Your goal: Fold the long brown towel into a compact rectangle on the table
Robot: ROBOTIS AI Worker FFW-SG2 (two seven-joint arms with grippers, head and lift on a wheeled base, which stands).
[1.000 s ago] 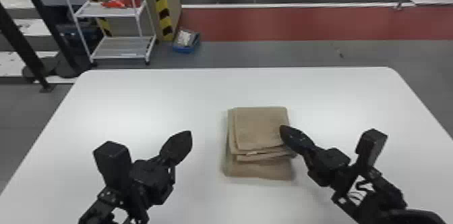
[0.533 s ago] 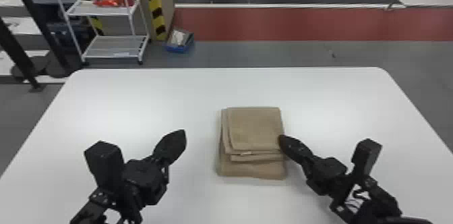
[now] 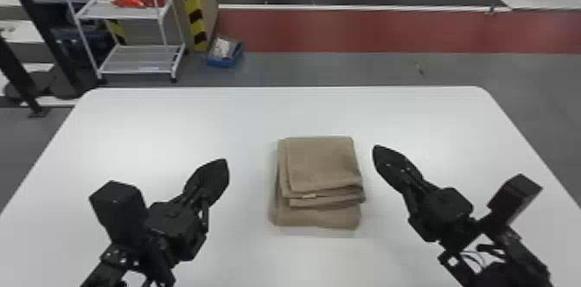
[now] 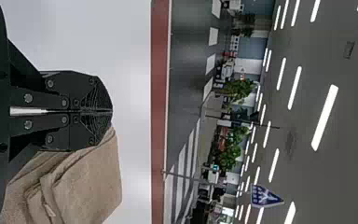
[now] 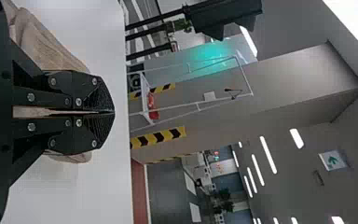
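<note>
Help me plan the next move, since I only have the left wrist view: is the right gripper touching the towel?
Observer: No. In the head view the right gripper hangs off the right side of the towel, with a strip of white table between them.
Operator: Are its fingers open?
Observer: No. The right wrist view shows the fingers shut, tips together.
Operator: And how does the towel's right side look?
Observer: Not quite even. In the head view a middle fold pokes out slightly to the right, toward the near end.
</note>
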